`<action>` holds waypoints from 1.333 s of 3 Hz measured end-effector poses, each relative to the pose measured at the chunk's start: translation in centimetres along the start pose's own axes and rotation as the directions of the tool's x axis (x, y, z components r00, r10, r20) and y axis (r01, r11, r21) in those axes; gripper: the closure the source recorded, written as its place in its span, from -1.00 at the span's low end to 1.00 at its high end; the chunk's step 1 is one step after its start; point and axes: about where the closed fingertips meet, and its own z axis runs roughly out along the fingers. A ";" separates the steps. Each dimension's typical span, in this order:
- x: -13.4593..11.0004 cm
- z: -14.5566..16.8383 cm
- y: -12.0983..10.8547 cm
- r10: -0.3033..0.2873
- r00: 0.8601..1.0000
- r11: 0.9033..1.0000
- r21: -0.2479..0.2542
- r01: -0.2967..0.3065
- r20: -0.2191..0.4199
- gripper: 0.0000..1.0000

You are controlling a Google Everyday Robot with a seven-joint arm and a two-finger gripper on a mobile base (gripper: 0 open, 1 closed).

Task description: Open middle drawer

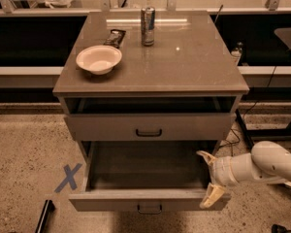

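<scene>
The middle drawer (111, 200) is pulled far out of the grey-brown cabinet, and its deep plain box shows empty. Its low front carries a small black bar handle (149, 208). My gripper (208, 177) is at the drawer's front right corner, on a white arm coming in from the right. It is open, with one cream finger (205, 155) over the drawer's right side and the other (211, 197) down at the front corner. It holds nothing. The top drawer (111, 126) above is slightly out. The lowest drawer is hidden.
On the cabinet top (194, 67) stand a white bowl (99, 58), a tall can (147, 26) and a dark packet (115, 37). A blue X (68, 177) marks the floor at left. Black table legs and cables (247, 120) stand at right.
</scene>
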 end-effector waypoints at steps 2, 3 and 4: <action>1.4 2.3 -3.3 0.084 0.996 0.996 0.030 -0.084 -0.020 0.00; 2.9 4.2 -4.2 0.119 0.991 0.992 0.040 -0.116 -0.064 0.41; 4.1 6.9 -4.4 0.114 0.989 0.993 -0.001 -0.115 -0.099 0.85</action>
